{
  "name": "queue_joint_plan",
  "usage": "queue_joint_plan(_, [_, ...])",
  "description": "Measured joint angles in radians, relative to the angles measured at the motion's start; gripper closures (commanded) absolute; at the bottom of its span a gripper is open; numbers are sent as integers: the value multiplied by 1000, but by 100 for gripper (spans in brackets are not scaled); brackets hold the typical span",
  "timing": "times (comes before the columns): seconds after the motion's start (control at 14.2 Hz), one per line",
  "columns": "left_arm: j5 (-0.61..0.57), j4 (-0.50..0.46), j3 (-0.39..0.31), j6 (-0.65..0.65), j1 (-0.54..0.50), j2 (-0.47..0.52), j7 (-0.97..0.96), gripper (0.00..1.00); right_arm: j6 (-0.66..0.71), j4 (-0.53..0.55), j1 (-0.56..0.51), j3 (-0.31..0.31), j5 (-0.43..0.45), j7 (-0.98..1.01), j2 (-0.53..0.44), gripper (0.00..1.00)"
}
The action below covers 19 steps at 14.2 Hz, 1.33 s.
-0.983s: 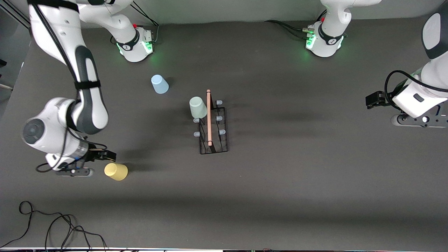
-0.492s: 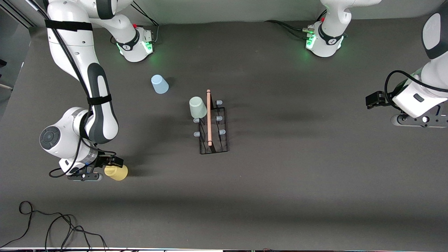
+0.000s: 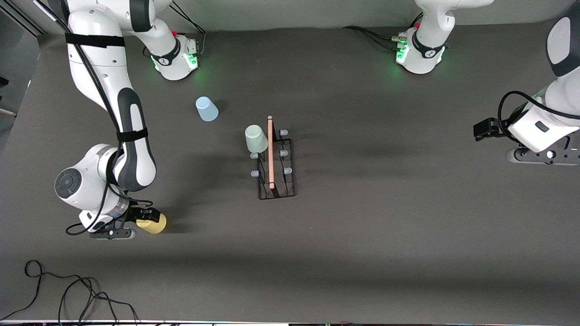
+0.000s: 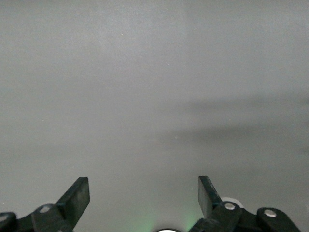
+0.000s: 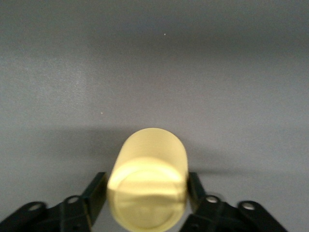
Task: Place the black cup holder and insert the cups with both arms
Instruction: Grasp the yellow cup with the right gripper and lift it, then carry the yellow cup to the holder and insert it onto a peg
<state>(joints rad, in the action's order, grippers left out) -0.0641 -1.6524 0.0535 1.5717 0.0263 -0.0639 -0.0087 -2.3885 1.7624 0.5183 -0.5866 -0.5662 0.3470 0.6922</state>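
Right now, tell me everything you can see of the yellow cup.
The yellow cup is small, plain and tapered, and looks like matte plastic. It stands upside down on the dark table, toward the right arm's end, nearer to the front camera than the black cup holder. In the right wrist view its flat closed base faces the camera. The right gripper is around it, one of the fingers on each side, close against its wall.

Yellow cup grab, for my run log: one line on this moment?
right gripper: open, fingers beside yellow cup | green cup: on black cup holder | left gripper: open, waiting
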Motion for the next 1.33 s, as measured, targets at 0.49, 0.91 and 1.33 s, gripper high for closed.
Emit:
queue_joint_plan(0.49, [0,0,0,0,0,0,0,0,266,-106,14,-55,39,-15,-71,75])
queue_joint_plan(0.91, [0,0,0,0,0,0,0,0,715,-264,114,-86,344,-347,-327,76])
queue_joint_plan(1.33, [0,0,0,0,-1,0,0,0,769,-267,372,-69,315,-1028,-353,80])
